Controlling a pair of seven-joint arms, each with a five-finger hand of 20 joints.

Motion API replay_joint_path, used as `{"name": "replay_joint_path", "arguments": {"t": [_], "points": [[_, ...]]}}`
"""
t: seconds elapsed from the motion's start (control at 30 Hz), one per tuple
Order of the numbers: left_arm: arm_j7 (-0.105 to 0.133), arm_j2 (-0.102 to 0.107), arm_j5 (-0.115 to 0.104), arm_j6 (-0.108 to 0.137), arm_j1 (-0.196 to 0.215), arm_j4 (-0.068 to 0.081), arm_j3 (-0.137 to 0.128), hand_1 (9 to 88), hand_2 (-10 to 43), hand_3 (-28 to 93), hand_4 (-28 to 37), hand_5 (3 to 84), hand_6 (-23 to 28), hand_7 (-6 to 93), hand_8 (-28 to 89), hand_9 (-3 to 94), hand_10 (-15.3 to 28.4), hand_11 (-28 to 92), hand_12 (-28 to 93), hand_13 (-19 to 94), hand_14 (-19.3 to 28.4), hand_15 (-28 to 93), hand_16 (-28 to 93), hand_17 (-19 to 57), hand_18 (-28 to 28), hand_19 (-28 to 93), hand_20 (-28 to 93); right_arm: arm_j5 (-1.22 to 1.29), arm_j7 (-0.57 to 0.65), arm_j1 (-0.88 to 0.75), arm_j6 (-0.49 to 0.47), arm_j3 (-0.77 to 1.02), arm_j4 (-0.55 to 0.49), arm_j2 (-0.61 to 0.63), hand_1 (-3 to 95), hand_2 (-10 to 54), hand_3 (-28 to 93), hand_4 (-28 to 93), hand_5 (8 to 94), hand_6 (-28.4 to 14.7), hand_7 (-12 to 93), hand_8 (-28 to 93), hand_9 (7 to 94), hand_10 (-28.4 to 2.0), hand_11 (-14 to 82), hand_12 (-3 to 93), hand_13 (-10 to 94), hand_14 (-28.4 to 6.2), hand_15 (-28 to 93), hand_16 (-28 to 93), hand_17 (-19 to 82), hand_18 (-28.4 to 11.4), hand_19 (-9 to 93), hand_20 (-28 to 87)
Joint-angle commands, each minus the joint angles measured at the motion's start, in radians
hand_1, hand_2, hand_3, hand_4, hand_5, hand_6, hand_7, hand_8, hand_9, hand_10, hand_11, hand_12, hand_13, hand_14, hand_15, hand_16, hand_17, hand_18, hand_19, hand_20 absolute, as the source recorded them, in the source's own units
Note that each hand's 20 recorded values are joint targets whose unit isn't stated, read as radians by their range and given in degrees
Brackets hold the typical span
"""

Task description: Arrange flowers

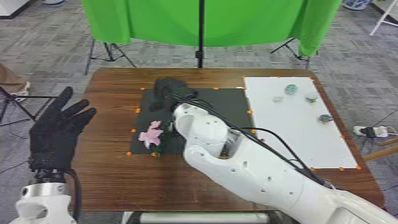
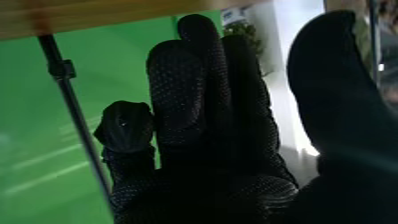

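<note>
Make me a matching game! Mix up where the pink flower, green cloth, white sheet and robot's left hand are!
Things:
1. pink flower
2. green cloth
3. white sheet
4. left hand

Places:
A. behind the table
B. on the table's right side
C. by the table's left edge
D. on the black sheet

Pairs: 1-D, 2-A, 3-B, 4-C

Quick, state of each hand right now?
Left hand: open, holding nothing.
Right hand: open, thumb apart from the fingers, nothing held.
</note>
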Motion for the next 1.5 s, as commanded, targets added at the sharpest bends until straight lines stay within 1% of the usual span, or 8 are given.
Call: {"name": "replay_joint_path", "arguments": {"t": [0.03, 0.1, 0.17, 0.3, 0.77, 1.03, 1.27, 1.5], "points": [[-0.005, -0.057, -0.02, 0.015, 0.098, 0.008, 0.023, 25.2, 8.5, 74, -22.1, 33.3, 7.7, 12.8, -9, 34.0, 20.1, 29, 14, 25, 26.1, 58, -7, -8.1, 23.6, 51, 27, 0.011, 0.069, -0.156, 0.038, 0.13, -0.232, 0.254, 39.3, -9.5, 73, -28, 63.6, -2.1, 12, -11, 72.4, -14.2, 23.8, 15.0, 64, -9.6, 76, 14, 33, -22.3, 93, 64], [-0.006, -0.061, -0.017, 0.014, 0.106, 0.007, 0.024, 24.8, 8.4, 74, -22.4, 33.4, 7.7, 12.9, -9, 34.0, 20.1, 29, 14, 25, 26.2, 58, -7, -8.1, 23.6, 51, 28, 0.0, 0.059, -0.215, 0.026, 0.191, -0.273, 0.301, 38.3, -9.5, 74, -28, 63.7, -2.2, 12, -11, 72.4, -14.6, 24.4, 15.3, 63, -10.1, 76, 14, 33, -22.6, 93, 64], [0.018, -0.054, -0.028, 0.028, 0.11, 0.005, 0.033, 24.6, 8.3, 75, -22.6, 33.4, 7.6, 13.0, -9, 34.0, 20.0, 29, 14, 25, 26.2, 59, -7, -8.1, 23.6, 51, 28, 0.009, 0.054, -0.281, 0.015, 0.262, -0.31, 0.346, 37.7, -9.5, 75, -28, 63.6, -2.1, 12, -11, 72.3, -14.7, 25.5, 15.7, 63, -10.5, 76, 14, 32, -22.5, 93, 65], [0.036, -0.054, -0.027, 0.043, 0.125, 0.001, 0.032, 24.5, 8.3, 75, -23.0, 33.3, 7.5, 13.1, -9, 34.1, 20.0, 29, 14, 25, 26.2, 59, -8, -8.1, 23.5, 50, 28, 0.018, 0.117, -0.377, 0.058, 0.367, -0.35, 0.44, 37.3, -9.1, 77, -28, 63.5, -2.0, 12, -11, 71.9, -14.9, 26.5, 16.0, 62, -11.2, 77, 14, 31, -22.8, 93, 64], [0.022, -0.075, -0.008, 0.037, 0.102, 0.008, 0.048, 22.9, 8.1, 75, -25.4, 32.7, 6.9, 12.7, -9, 33.1, 19.7, 27, 13, 24, 26.0, 58, -8, -8.8, 23.3, 49, 28, 0.078, 0.326, -0.548, 0.173, 0.671, -0.227, 0.633, 36.4, -9.0, 79, -28, 57.3, -2.3, 12, -11, 62.6, -18.7, 22.6, 14.0, 57, -13.5, 78, 12, 31, -23.4, 93, 64], [0.027, -0.071, -0.011, 0.038, 0.093, 0.01, 0.057, 22.0, 8.3, 75, -27.2, 32.2, 6.6, 12.4, -9, 32.0, 19.2, 27, 14, 24, 25.8, 57, -7, -8.9, 23.3, 48, 28, 0.12, 0.362, -0.551, 0.178, 0.7, -0.153, 0.667, 35.0, -9.4, 79, -28, 52.4, -2.7, 12, -11, 57.9, -20.2, 21.6, 13.8, 54, -14.1, 78, 10, 30, -22.8, 93, 64], [0.027, -0.07, -0.017, 0.034, 0.089, 0.016, 0.06, 22.0, 8.4, 75, -27.3, 32.1, 6.5, 12.6, -9, 32.0, 19.2, 27, 14, 24, 25.8, 57, -7, -8.9, 23.3, 48, 28, 0.164, 0.349, -0.532, 0.109, 0.679, -0.104, 0.657, 34.3, -9.5, 79, -28, 50.9, -1.7, 12, -11, 56.2, -20.5, 21.2, 13.8, 52, -14.3, 79, 9, 29, -22.8, 93, 64], [-0.01, -0.091, -0.013, 0.022, 0.078, 0.026, 0.055, 22.0, 8.4, 75, -27.4, 32.1, 6.6, 12.7, -9, 32.0, 19.2, 27, 14, 24, 25.7, 57, -7, -8.9, 23.4, 48, 29, 0.149, 0.33, -0.467, 0.078, 0.575, -0.041, 0.666, 35.5, -9.5, 79, -28, 53.9, 1.1, 14, -12, 58.4, -19.1, 20.8, 13.6, 53, -13.8, 78, 9, 27, -23.0, 93, 62]]}}
